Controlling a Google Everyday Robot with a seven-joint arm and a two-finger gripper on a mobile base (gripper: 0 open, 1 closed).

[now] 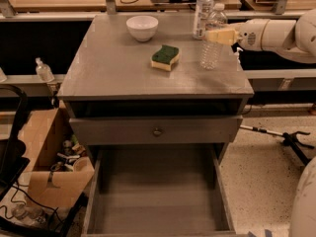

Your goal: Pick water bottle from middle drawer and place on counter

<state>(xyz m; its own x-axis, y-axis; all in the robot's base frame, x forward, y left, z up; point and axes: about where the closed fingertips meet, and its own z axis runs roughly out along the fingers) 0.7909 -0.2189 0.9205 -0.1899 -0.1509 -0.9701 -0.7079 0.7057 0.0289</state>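
The water bottle (pixel 211 53) is small, clear and ribbed with a white cap. It stands upright on the counter (pixel 113 68) near its right edge. My gripper (pixel 216 35) reaches in from the right and is opening around the bottle's upper body, one tan finger crossing its front. The middle drawer (pixel 158 196) is pulled out below, and its grey floor is bare.
A taller labelled bottle (pixel 202 11) stands just behind the water bottle. A white bowl (pixel 142 27) and a green-yellow sponge (pixel 165 57) sit on the counter. A shut drawer front with a knob (pixel 157 131) is above the open drawer. A cardboard box (pixel 44 157) stands on the floor at left.
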